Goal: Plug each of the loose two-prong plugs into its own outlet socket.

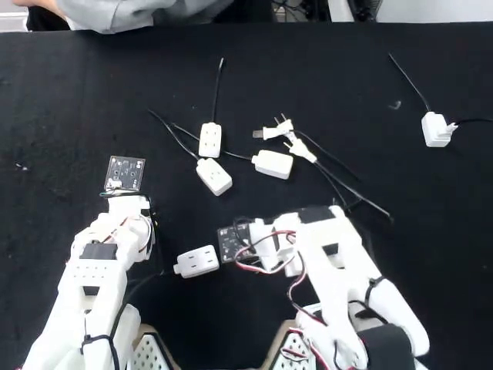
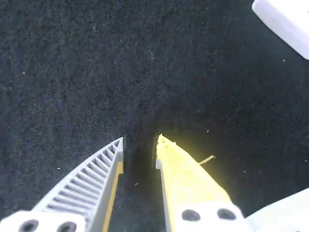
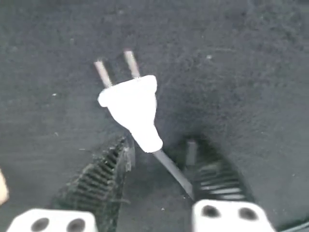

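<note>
**Item:** two-prong plug (image 3: 133, 108), white moulded body on a dark cable (image 3: 171, 171).

**Location:** lying on the black counter (image 3: 251, 72), with its tapered tail between the fingers of the right gripper (image 3: 159, 145).

**Right gripper:** about half open and closing, straddling the tail and cable, not clamped. Whether a finger touches the plug cannot be told.

**Orientation:** long axis runs outward from the right gripper. The prongs (image 3: 116, 67) lie side by side, pointing away from it.

**Handling (judged):** light and rigid, with a smooth shell likely to slip. The cable may drag. Best held across the broad body, behind the prongs.

**Left gripper** (image 2: 140, 140)**:** narrowly parted, empty.
</note>
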Controlling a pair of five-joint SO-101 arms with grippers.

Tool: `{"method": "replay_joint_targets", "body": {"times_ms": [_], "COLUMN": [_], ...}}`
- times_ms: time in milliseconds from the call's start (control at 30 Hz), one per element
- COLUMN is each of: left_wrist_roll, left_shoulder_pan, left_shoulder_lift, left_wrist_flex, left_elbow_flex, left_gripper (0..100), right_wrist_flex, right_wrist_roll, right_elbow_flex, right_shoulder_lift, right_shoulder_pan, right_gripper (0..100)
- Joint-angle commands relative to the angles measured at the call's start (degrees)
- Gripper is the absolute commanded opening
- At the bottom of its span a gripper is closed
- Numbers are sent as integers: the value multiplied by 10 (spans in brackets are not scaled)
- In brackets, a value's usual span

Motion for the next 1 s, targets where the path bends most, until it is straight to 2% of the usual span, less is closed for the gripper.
{"method": "replay_joint_targets", "body": {"times_ms": [0, 233, 400, 700, 867, 967], "left_wrist_roll": [1, 1, 1, 1, 1, 1], "left_shoulder_pan": [5, 5, 5, 5, 5, 5], "left_shoulder_lift": [-8, -8, -8, -8, -8, -8], "left_wrist_flex": [-6, -6, -6, -6, -6, -6], "left_elbow_flex": [-4, -4, -4, -4, -4, -4], "left_gripper": [120, 120, 120, 120, 120, 120], "right_wrist_flex": [1, 3, 1, -2, -4, -40], "right_wrist_roll": [-21, -134, -256, -257, -257, -256], "right_elbow_flex": [6, -12, 15, 52, 50, 54], "right_shoulder_lift": [8, -82, -134, -112, -103, -101], "right_shoulder_pan": [7, 22, 21, -12, -47, -48], "right_gripper": [31, 10, 10, 20, 171, 193]}}
